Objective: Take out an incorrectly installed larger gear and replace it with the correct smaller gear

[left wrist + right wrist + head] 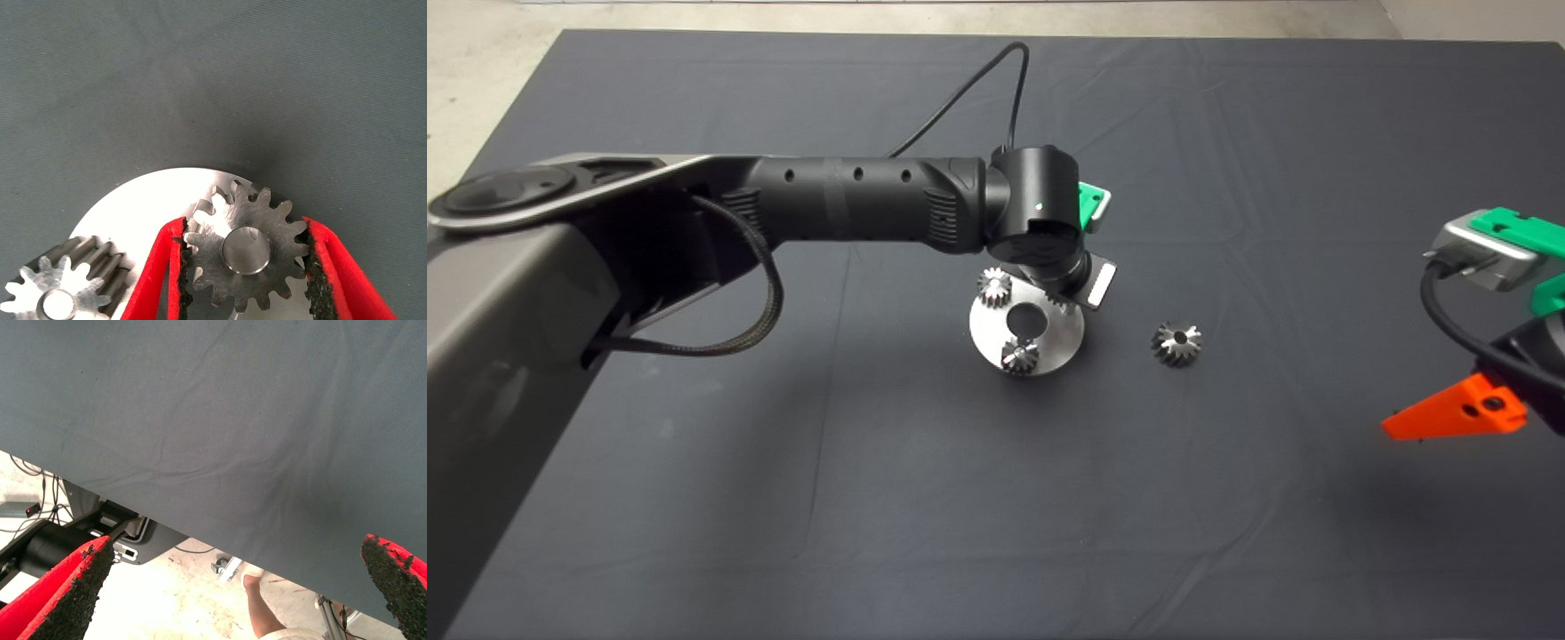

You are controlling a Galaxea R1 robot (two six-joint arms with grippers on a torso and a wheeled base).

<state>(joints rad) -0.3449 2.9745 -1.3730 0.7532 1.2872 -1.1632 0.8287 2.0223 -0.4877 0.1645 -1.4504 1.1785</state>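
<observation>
**Left gripper closed on the smaller gear over the plate**

The left gripper (pixel 243 263) holds the smaller gear (pixel 245 252), its two red fingers (pixel 157 273) pressed against the teeth on opposite sides. We see the gear flat, bore facing up, over the rim of a round steel plate (pixel 147 207). Whether it is fully seated on a pin we cannot tell. It is solid steel: stiff, dense for its size, and slick, so we judge the tooth flanks give the pads their best hold, square across the middle.

Another small gear (pixel 63 293) sits on the plate just beside it. From above, two small gears (pixel 994 284) show on the plate around its centre hole, with the arm covering the third spot.

The larger gear (pixel 1176 342), dark with flaring teeth, lies on the mat (pixel 871 498) covering the tabletop, apart from the plate.

The right gripper (pixel 233 587) waits at the mat's right edge, fingers wide apart and empty.
</observation>
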